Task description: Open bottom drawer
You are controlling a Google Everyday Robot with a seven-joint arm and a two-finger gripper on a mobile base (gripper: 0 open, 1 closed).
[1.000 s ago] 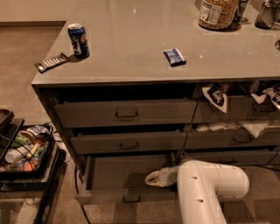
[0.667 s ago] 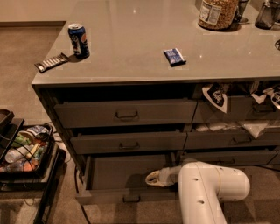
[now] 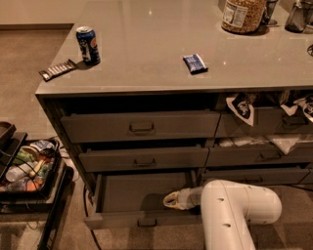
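Looking at the big things first, Ben: has anything shifted for us in the last second?

Nothing we can make out, Ana. The bench stands as it did. The bottom drawer, lowest in the left stack, is pulled out about as far as a second ago. Its flat grey inside is bare and its slim front panel sits near the lower edge of the view. We judge the opening largely done, with the pull slowly going on.

And the arm?

The white arm comes up from the lower right in the same pose. Its gripper reaches into the drawer's right part, behind the front panel, not on the pull handle.

Clenched or released?

Clenched; the tip shows as one pale shape. We cannot say whether it touches the drawer's floor, though a shadow lies beside it.

What else is hidden from us?

The arm is cut off at the bottom edge, and it covers the drawer's right end. The right-hand drawers, with white packets poking out, run off the frame, as does the jar at the top. Smaller still, the can, blue packet and wrapper lie on the bench, well apart from the gripper.
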